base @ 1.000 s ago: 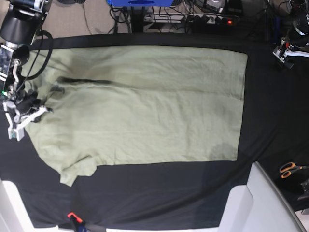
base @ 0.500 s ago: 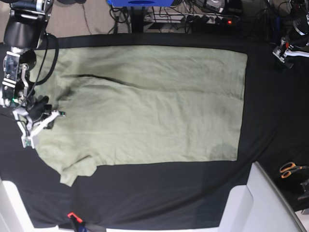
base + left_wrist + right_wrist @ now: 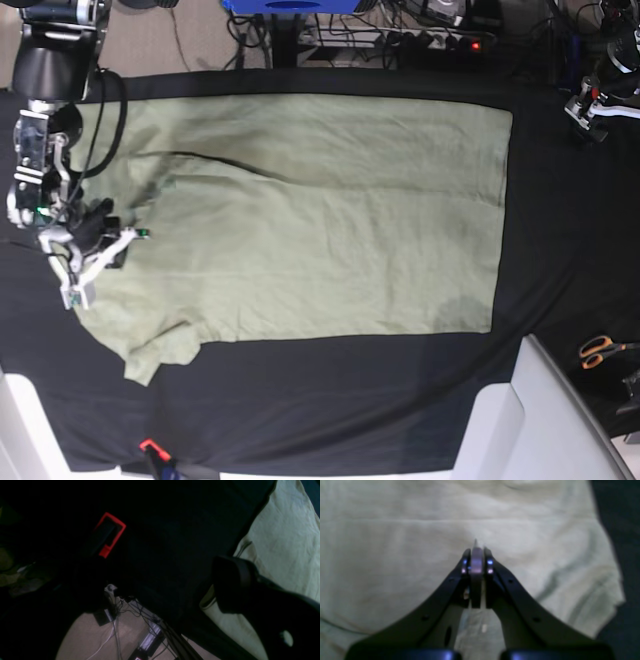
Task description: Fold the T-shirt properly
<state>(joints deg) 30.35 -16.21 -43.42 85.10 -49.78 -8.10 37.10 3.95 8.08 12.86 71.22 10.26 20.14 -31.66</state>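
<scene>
The pale sage-green T-shirt [image 3: 320,210] lies spread on the black tablecloth [image 3: 560,230], hem to the right and one sleeve [image 3: 150,355] at the lower left. My right gripper [image 3: 105,245] hovers over the shirt's left end. In the right wrist view this gripper [image 3: 477,552] is shut, with a thin ridge of the T-shirt [image 3: 395,555] pinched between its tips. A raised fold [image 3: 200,160] runs from there across the upper left of the shirt. My left gripper [image 3: 590,108] stays open off the shirt at the far right; one dark finger [image 3: 232,585] shows beside the shirt's edge [image 3: 282,542].
Orange-handled scissors [image 3: 603,350] lie at the right edge. A white panel [image 3: 545,420] rises at the bottom right. A small red-orange item [image 3: 150,446] sits at the front edge. Cables and a power strip [image 3: 440,40] run along the floor behind the table.
My right gripper has moved to the right over the shirt, dragging the pinched cloth and its fold inward. The left arm has not moved.
</scene>
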